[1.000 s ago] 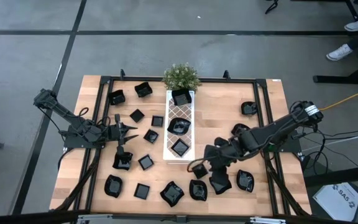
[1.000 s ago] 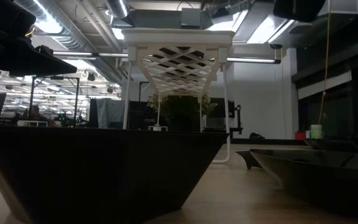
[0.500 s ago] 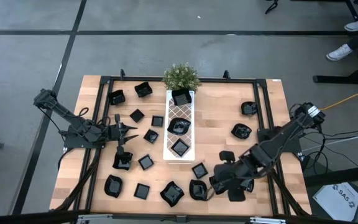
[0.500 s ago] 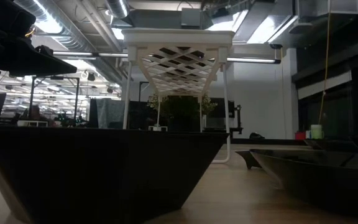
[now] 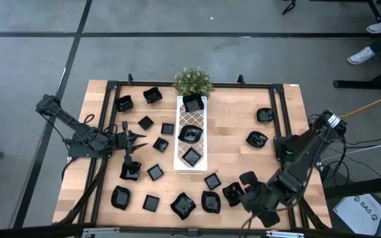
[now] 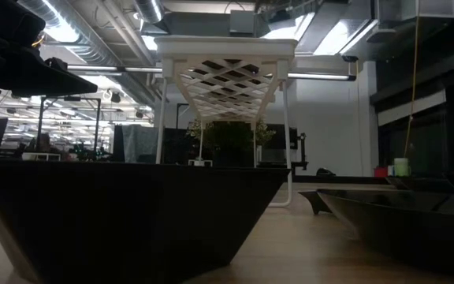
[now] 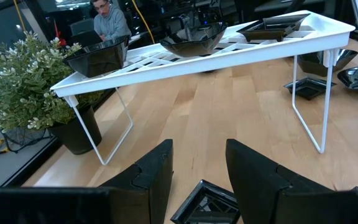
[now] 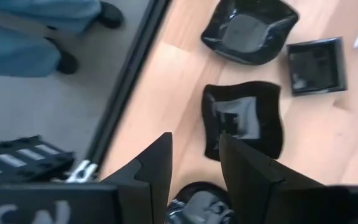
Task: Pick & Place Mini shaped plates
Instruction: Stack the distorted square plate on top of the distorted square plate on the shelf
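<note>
Swinging my right gripper [image 5: 264, 213] back toward the table's near right corner, fingers parted, carrying nothing (it was over the near-row mini shaped plates [image 5: 210, 201] a second ago), so I'm lining up another pick. Left gripper [image 5: 137, 137] is idling open left of the white tray [image 5: 181, 142].
</note>
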{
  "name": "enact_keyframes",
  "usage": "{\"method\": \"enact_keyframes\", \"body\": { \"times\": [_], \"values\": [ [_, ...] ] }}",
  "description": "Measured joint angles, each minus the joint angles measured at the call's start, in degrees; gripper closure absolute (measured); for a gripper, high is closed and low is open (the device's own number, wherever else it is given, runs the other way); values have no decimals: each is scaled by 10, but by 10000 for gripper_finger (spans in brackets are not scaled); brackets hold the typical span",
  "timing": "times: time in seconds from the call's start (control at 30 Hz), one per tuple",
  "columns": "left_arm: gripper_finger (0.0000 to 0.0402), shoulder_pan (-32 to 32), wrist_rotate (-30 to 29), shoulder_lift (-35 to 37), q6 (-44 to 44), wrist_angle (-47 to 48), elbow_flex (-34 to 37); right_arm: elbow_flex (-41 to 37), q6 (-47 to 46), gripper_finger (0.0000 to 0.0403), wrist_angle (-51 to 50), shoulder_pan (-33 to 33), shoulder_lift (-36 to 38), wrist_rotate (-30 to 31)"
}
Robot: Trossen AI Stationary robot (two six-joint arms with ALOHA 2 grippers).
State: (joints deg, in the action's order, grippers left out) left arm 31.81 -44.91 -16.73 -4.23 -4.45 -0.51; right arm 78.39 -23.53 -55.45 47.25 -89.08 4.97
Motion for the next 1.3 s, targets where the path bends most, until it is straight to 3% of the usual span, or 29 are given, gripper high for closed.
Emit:
{"method": "enact_keyframes", "body": {
  "times": [0.2,0.87,1.3],
  "values": [
    [258,0,0,0,0,0,0,0,0,269,-1,7,-30,62],
    [258,0,0,0,0,0,0,0,-16,269,49,35,-187,41],
    [258,0,0,0,0,0,0,0,-19,276,49,36,-205,105]
  ]
}}
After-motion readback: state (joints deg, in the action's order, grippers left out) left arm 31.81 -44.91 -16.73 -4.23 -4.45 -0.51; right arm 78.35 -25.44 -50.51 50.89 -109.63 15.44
